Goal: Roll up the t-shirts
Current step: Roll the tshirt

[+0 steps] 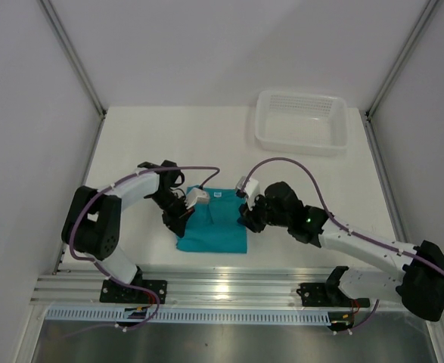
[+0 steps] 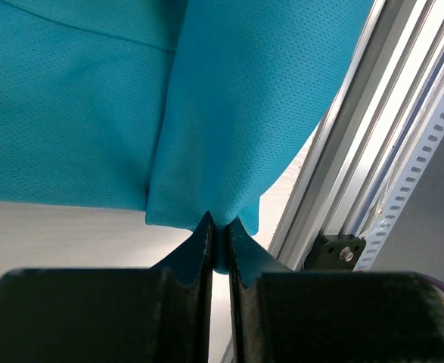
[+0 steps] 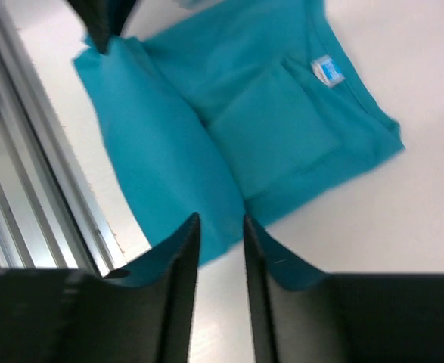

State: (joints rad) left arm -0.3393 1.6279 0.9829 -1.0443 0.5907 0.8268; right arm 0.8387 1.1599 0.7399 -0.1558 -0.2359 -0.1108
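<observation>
The teal t-shirt (image 1: 215, 225) lies folded into a small rectangle on the white table near the front rail, its white neck label (image 3: 327, 70) facing up. My left gripper (image 1: 178, 220) is at the shirt's left edge, shut on a fold of the fabric (image 2: 220, 219) that drapes up from its tips. My right gripper (image 1: 248, 217) is at the shirt's right edge with its jaws open a little. In the right wrist view the shirt's near corner (image 3: 206, 189) lies just at the tips of the right gripper (image 3: 220, 227), not pinched. The left gripper's tip also shows there (image 3: 100, 23).
A white perforated basket (image 1: 301, 121) stands at the back right of the table. The aluminium rail (image 1: 229, 287) runs along the front edge, close in front of the shirt; it also shows in the left wrist view (image 2: 373, 151). White walls enclose the sides.
</observation>
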